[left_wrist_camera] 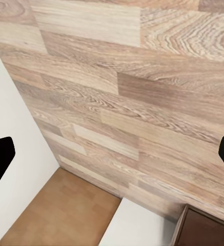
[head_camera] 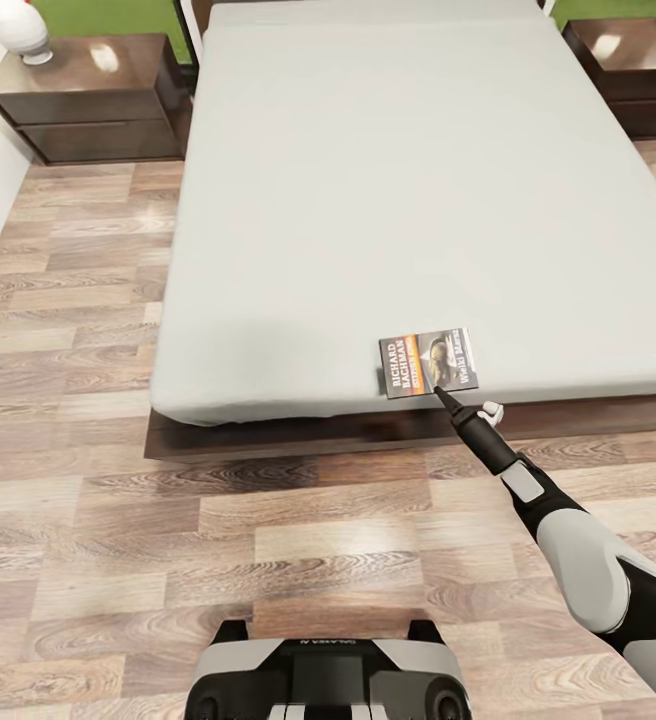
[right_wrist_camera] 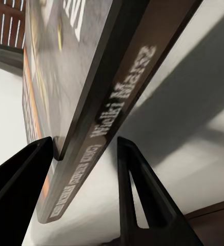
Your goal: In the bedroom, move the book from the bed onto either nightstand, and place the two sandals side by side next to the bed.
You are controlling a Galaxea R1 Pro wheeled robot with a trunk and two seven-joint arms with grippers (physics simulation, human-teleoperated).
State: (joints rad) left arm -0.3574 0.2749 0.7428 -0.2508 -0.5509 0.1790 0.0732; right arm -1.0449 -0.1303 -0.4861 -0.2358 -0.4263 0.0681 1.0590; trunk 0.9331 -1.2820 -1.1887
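— While the book (head_camera: pixel 428 363) is held just above the near edge of the bed (head_camera: pixel 368 200), where is the right gripper (head_camera: pixel 446 398) sitting?

— It is reaching in from the foot end, its dark tip touching the book's near edge in the head view. In the right wrist view the two fingers (right_wrist_camera: pixel 19 184) are standing on either side of the book's (right_wrist_camera: pixel 91 128) edge, one pad against the cover, the other against the underside. So the jaws are closed on it, pinching.

— And the left gripper (left_wrist_camera: pixel 112 154)?

— Its fingertips are showing at the far sides of the left wrist view, spread wide, holding nothing, pointing at the floor (left_wrist_camera: pixel 132 77).

— Nightstands?

— One nightstand (head_camera: pixel 88 100) is standing at each side of the bed's head; the other (head_camera: pixel 633 70) is at the right.
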